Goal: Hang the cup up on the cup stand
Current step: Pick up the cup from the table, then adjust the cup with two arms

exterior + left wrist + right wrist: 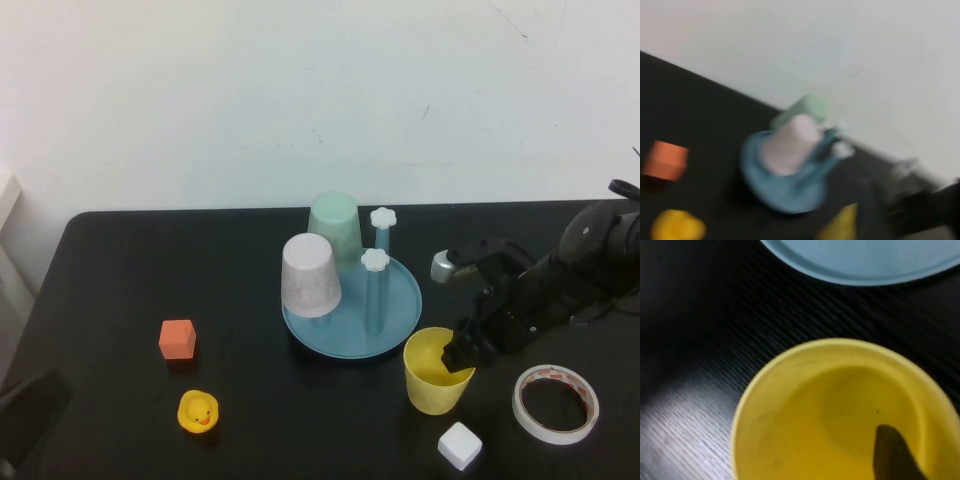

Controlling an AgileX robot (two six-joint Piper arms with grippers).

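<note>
The yellow cup (437, 372) stands upright, mouth up, on the black table just right of and nearer than the cup stand (400, 310). The stand is a light-blue tray with blue pegs and white flower caps (375, 261). My right gripper (462, 357) is at the cup's right rim and open. One dark finger (895, 455) reaches inside the cup (840, 410), apart from its wall; the other finger is hidden. The tray's edge (865, 260) lies just beyond the cup. My left gripper is the dark shape (28, 412) at the table's near left corner.
A white speckled cup (309, 275) and a pale green cup (335, 225) sit upside down on the stand. An orange cube (177, 339) and a yellow duck (198, 411) lie at the left. A white cube (460, 445) and a tape roll (555, 403) lie near the right gripper.
</note>
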